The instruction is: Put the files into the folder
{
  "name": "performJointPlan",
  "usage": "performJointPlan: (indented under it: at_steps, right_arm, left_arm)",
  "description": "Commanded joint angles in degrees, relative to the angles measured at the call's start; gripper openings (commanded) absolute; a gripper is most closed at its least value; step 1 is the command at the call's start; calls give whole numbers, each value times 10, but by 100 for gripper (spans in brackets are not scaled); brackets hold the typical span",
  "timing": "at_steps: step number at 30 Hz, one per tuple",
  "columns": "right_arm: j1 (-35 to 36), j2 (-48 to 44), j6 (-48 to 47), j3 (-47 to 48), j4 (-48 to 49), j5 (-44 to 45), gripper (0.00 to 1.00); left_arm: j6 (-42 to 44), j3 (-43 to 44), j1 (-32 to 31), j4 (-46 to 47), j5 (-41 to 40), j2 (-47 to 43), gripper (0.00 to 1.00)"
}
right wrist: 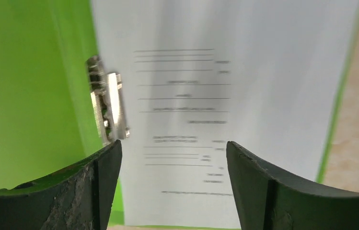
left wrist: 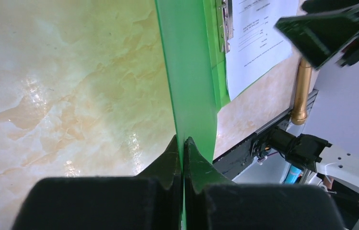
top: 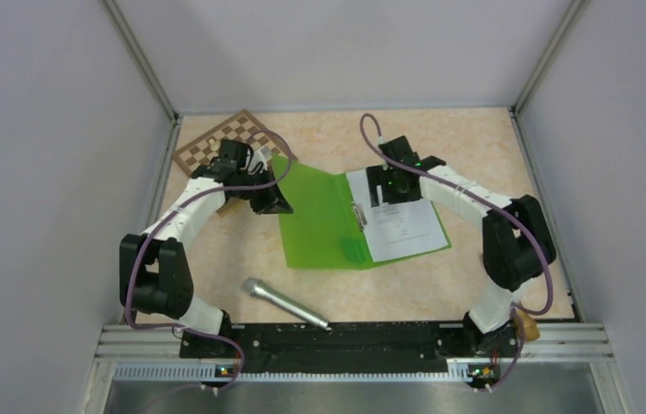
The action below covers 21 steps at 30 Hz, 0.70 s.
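My left fingers clamp the cover of the folder and my right fingers stand apart above the files, which may shift if the cover slips.

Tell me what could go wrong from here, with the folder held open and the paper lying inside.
1. The left gripper pinches only the thin edge of the folder; the flexible cover may slip out or buckle as it swings shut.
2. The files lie beside the metal clip and look loose, so they may slide when the cover moves.
3. The right gripper hovers open over the files; the closing cover could hit it.
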Motion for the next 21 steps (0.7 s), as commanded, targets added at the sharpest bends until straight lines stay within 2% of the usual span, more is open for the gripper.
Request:
performJointPlan:
  at_steps: [1, 7, 10, 16, 21]
  right_arm:
    - [-93, -60, 38, -39, 25, 19, 81]
    - [-221, -75, 86, -118, 80, -51, 83]
    - [-260, -66, 93, -144, 108, -100, 83]
    - [-276, -34, 88, -161, 134, -158, 83]
    - [-276, -20, 94, -178, 157, -201, 83]
  left_arm:
    - [36, 29, 0, -25, -13, 8, 0]
    - [45, 47, 1, -45, -39, 9, 0]
    - [46, 55, 1, -52, -56, 7, 5]
    - [38, 59, 2, -54, -71, -4, 21]
    - [22, 65, 2, -49, -48, -1, 29]
